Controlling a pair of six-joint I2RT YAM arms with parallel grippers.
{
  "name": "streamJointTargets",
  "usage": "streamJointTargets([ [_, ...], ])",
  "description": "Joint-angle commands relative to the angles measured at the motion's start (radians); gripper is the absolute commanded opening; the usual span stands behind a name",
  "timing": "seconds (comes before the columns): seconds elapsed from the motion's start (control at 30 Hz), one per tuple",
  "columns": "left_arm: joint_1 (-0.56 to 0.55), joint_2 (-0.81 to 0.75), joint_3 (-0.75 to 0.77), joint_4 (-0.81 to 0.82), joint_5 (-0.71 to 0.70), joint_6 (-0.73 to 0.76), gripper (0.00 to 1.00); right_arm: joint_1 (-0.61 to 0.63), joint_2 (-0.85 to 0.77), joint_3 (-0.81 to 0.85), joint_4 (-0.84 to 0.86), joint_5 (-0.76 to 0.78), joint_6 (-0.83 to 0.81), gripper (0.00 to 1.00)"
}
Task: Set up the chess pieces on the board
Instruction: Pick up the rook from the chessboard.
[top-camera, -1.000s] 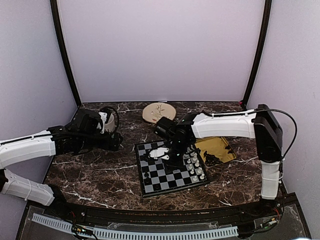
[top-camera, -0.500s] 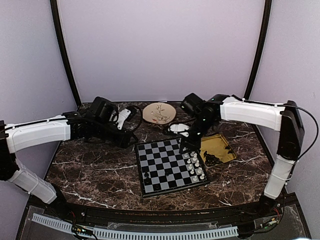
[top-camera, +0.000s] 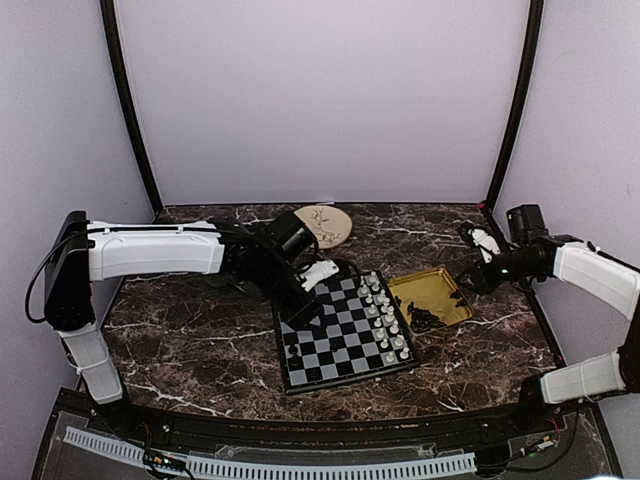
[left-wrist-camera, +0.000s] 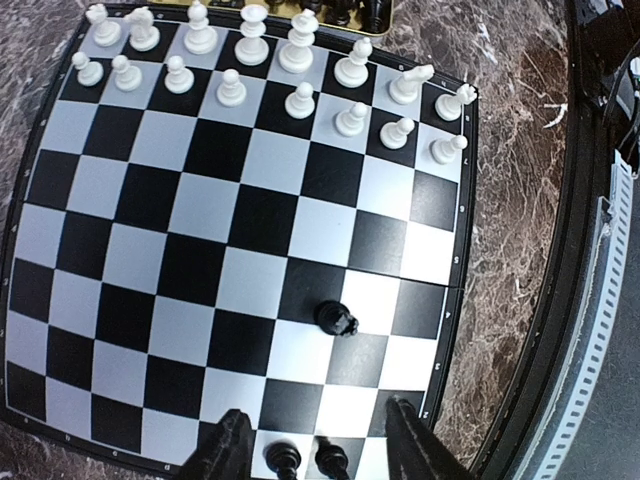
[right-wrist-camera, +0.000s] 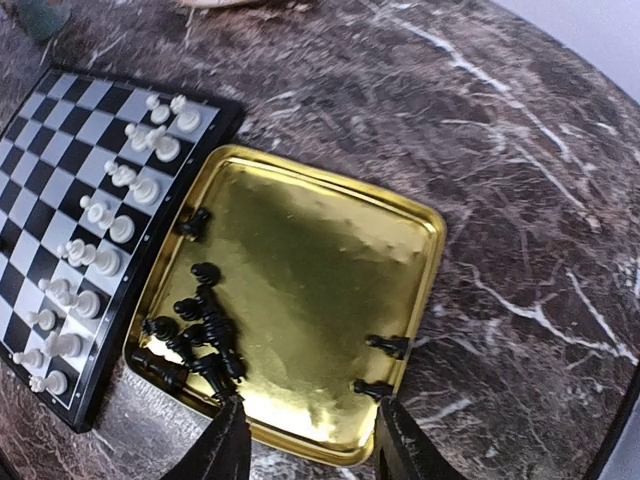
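Note:
The board (top-camera: 330, 345) lies at the table's middle. A few black chess pieces (top-camera: 293, 350) stand near its front left; the left wrist view shows one (left-wrist-camera: 336, 319) alone and two (left-wrist-camera: 283, 460) on the edge row. Several more black pieces (top-camera: 428, 318) lie in the yellow tray (top-camera: 425, 285), clustered at one side (right-wrist-camera: 200, 335), with two (right-wrist-camera: 388, 345) by the opposite rim. My left gripper (top-camera: 318, 272) hovers open and empty over the board's left part (left-wrist-camera: 316, 415). My right gripper (top-camera: 482, 242) is open and empty, above the tray's right edge (right-wrist-camera: 308, 405).
White pieces (top-camera: 385, 315) fill two rows on the board's right side (left-wrist-camera: 250, 60). A beige patterned plate (top-camera: 322, 224) sits behind the board. The tray (right-wrist-camera: 300, 260) lies close to the board's right edge. Dark frame posts stand at both back corners.
My left arm has swung right from the table's back left to over the board. My right arm has pulled away from the board to the right, past the tray.

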Motion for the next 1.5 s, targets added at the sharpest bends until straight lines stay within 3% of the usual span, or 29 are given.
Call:
streamJointTargets([
  [0.0, -0.041, 0.063, 0.082, -0.079, -0.018, 0.039, 0.48, -0.085, -0.075, -0.019, 0.150, -0.085, 0.053, 0.42],
  [0.13, -0.060, 0.122, 0.127, -0.085, -0.048, 0.037, 0.44, -0.095, -0.080, -0.027, 0.166, -0.059, 0.031, 0.43],
  [0.9, -0.084, 0.271, 0.216, -0.108, -0.044, 0.026, 0.41, -0.096, -0.030, -0.023, 0.159, -0.086, -0.004, 0.42],
  [1.47, -0.084, 0.267, 0.267, -0.182, -0.070, 0.018, 0.05, -0.096, -0.010, -0.020, 0.149, -0.096, -0.009, 0.41],
])
